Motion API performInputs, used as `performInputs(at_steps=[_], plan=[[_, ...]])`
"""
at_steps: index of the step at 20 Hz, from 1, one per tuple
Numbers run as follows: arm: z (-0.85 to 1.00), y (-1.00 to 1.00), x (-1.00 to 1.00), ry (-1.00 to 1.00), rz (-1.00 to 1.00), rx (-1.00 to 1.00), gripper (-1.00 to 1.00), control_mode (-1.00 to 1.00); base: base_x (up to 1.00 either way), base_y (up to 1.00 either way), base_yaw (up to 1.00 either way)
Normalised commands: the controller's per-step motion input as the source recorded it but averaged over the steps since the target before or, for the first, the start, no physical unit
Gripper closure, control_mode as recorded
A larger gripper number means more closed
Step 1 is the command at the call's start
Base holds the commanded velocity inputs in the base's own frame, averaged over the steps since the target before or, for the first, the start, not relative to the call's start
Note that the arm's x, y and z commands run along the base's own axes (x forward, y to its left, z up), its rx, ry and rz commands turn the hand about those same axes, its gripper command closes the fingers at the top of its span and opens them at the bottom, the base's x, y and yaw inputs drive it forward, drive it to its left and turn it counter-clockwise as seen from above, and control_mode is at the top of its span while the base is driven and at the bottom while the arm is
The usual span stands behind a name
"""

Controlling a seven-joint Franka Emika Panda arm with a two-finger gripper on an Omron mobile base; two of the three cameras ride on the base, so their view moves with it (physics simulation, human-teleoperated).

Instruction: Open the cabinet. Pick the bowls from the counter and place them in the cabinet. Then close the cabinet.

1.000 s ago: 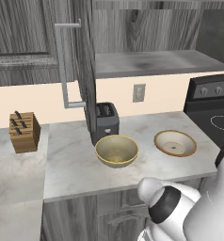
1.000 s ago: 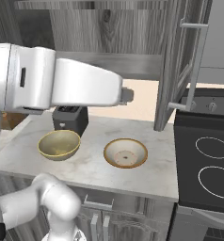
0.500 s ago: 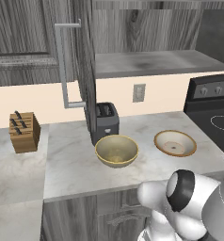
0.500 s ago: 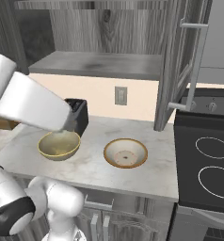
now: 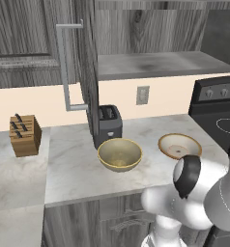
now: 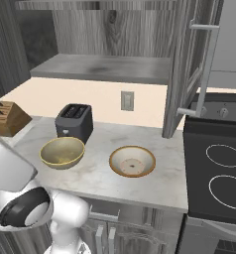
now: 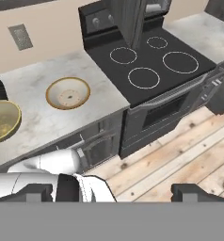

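Marble-patterned and pale, the desk [image 5: 73, 164] carries both bowls side by side, apart from each other. From the left base view the deep yellow bowl [image 5: 120, 154] sits near the middle of the slab, and the wider tan bowl [image 5: 179, 145] lies at its 3 o'clock, closer to the stove [image 5: 218, 116]. A dark toaster [image 5: 108, 124] stands just behind the yellow bowl at 12 o'clock, against the wall, and a wooden knife block [image 5: 24, 135] sits well off at 9 o'clock.

Above the desk the cabinet [image 6: 105, 67] is open, its grey shelf bare. One door [image 5: 85, 67] swings out edge-on over the toaster, its long bar handle [image 5: 64, 67] facing left; the other door [image 6: 187, 64] hangs out at the stove side.

From the hand view the tool [image 7: 111, 192] is spread wide and holds nothing, its two dark tips far apart at 6 o'clock, looking down on the wooden floor [image 7: 180, 160] in front of the stove, well away from both bowls.
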Motion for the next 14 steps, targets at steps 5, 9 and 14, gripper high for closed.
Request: performInputs(at_steps=[5,9,14], plan=[[-0.06,0.45,0.20,0.14,0.02,0.13,-1.00,-1.00,0.00,0.00,0.00],[-0.26,0.51,0.29,0.14,0.01,0.10,-1.00,-1.00,0.00,0.00,0.00],[-0.67,0.14,0.24,0.00,0.02,0.08,-1.00,-1.00,0.00,0.00,0.00]])
